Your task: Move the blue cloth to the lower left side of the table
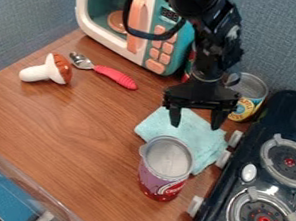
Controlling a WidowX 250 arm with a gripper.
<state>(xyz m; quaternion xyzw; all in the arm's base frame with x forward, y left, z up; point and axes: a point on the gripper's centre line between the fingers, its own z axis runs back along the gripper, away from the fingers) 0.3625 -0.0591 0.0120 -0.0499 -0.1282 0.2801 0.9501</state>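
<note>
Well, can (158,176) beside blue cloth (192,130).

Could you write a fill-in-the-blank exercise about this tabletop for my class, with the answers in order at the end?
The stove shows ____ burners. The spoon lies between the toy mushroom and the toy ____. Over the blue cloth, the pincer hangs with its two fingers spread ____. The mushroom has a white stem and a ____ cap.

Missing words: two; microwave; apart; brown.
</note>
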